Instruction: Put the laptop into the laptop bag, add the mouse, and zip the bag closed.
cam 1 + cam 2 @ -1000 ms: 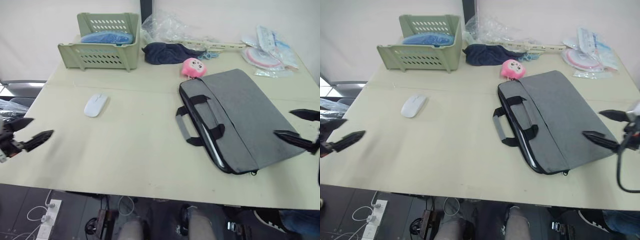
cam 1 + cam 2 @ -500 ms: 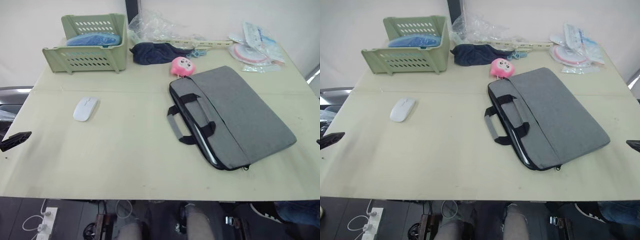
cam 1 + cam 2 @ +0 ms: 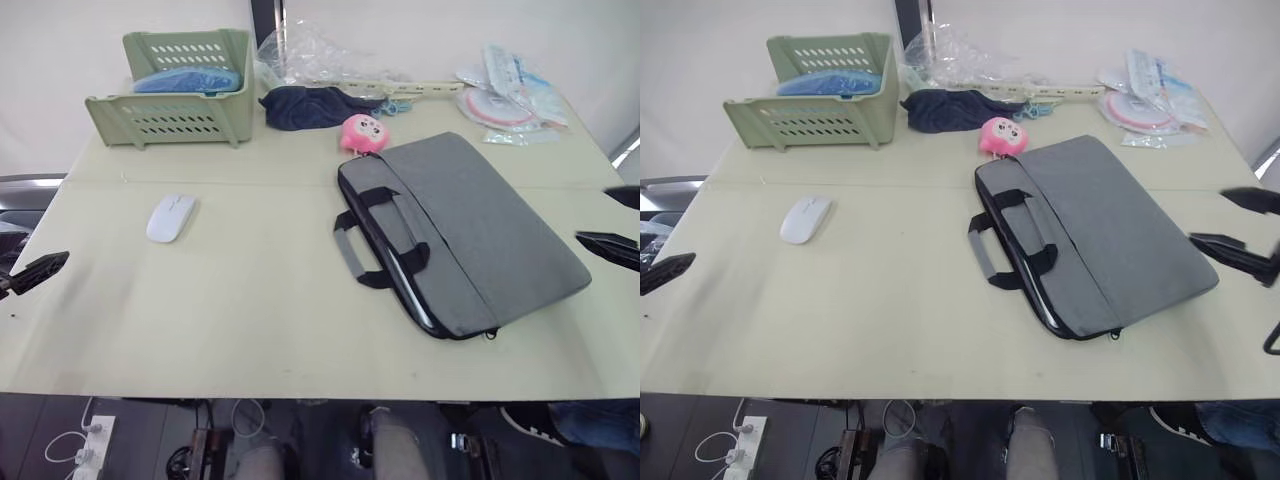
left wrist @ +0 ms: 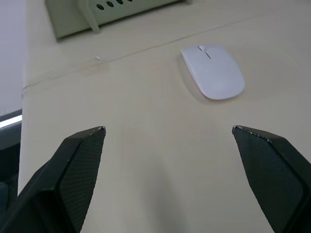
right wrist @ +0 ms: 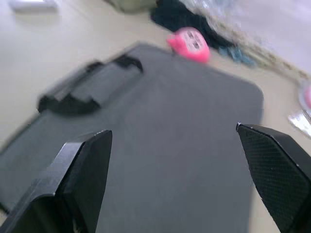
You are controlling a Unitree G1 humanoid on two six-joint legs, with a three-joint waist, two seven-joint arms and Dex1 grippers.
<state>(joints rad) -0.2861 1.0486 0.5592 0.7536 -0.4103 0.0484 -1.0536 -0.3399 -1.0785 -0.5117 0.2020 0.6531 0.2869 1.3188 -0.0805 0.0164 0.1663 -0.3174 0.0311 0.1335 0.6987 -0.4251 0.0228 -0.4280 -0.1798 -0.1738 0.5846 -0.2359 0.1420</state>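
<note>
Worktop: a broad, pale cream rectangular worktop (image 3: 250,320) carries everything in the scene.
Laptop bag: a grey fabric laptop bag with black handles and black trim (image 3: 480,230) lies flat and skewed on the right half of the worktop, handles pointing toward the middle, its long near edge gaping open.
Laptop: a thin dark-edged slab, apparently the laptop (image 3: 418,310), shows inside the open mouth of the bag along its near edge; little of it can be seen.
Basket: a pale green slotted plastic basket (image 3: 175,110) stands at the far left corner, with a blue item lying in it.
Cloth: a dark navy bundle of cloth (image 3: 305,105) sits at the far edge, just right of the basket.
Packets: clear plastic bags and packets (image 3: 510,85) lie scattered along the far edge toward the right corner.
Plush toy: a round pink plush toy with a face (image 3: 362,132) rests just beside the bag's far corner.
Mouse: a small smooth white oval computer mouse (image 3: 170,216) lies on bare worktop on the left half, well apart from the bag, in front of the basket.
Right end effector: the right end effector (image 3: 1238,225) hovers by the bag's right end, black fingers spread wide, holding nothing.
Left end effector: the left end effector (image 4: 167,141) hangs over the worktop's left edge, near the mouse, fingers wide apart and empty.
</note>
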